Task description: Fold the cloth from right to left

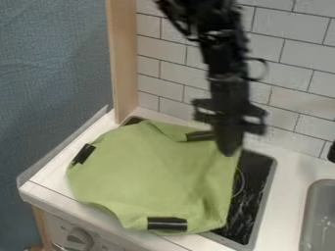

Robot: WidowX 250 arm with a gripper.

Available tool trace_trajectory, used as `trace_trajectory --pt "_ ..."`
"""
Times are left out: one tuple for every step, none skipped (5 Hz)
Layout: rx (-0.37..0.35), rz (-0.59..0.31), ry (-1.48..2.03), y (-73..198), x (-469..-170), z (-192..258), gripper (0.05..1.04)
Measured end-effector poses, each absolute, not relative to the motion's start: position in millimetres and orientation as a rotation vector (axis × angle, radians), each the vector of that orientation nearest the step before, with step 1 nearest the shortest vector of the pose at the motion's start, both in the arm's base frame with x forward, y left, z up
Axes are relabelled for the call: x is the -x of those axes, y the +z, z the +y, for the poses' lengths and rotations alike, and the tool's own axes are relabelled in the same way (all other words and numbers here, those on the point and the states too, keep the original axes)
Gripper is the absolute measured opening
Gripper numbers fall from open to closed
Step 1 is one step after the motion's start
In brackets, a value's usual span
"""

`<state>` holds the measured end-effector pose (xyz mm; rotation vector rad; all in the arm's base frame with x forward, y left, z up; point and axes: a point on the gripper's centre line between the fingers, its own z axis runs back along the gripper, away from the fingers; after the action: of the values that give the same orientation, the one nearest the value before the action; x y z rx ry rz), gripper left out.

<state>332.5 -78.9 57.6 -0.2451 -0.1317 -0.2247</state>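
Note:
My gripper (228, 148) hangs down at the upper right edge of the green cloth (147, 174), its tip over the cloth's corner region. Whether it holds the cloth cannot be made out. The cloth lies spread with some wrinkles across the stove top and the white counter to its left. Black strips mark its left edge, its front edge and its upper right part, beside the gripper.
Black stove top (252, 196) shows to the right of the cloth. A grey sink (317, 215) is at the right edge. Behind stands a white tiled wall (288, 73), with a wooden post (123, 59) at the back left. A knob (80, 238) sits on the front panel.

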Motion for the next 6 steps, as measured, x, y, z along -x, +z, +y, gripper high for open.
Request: trace_trajectory --pt "0.263 -0.085 -0.21 51 -321 -56 0.051" --pt "0.258 -0.089 -0.226 50 -321 -36 0.051" --pt "0.252 -0.043 -0.263 33 -317 -18 0.051" --pt "0.25 0.004 -0.295 14 -314 -8 0.051" --pt "0.257 0.045 -0.328 -2 -311 -7 0.075" --pt "0.262 0.063 -0.311 -8 -309 -1 0.229"
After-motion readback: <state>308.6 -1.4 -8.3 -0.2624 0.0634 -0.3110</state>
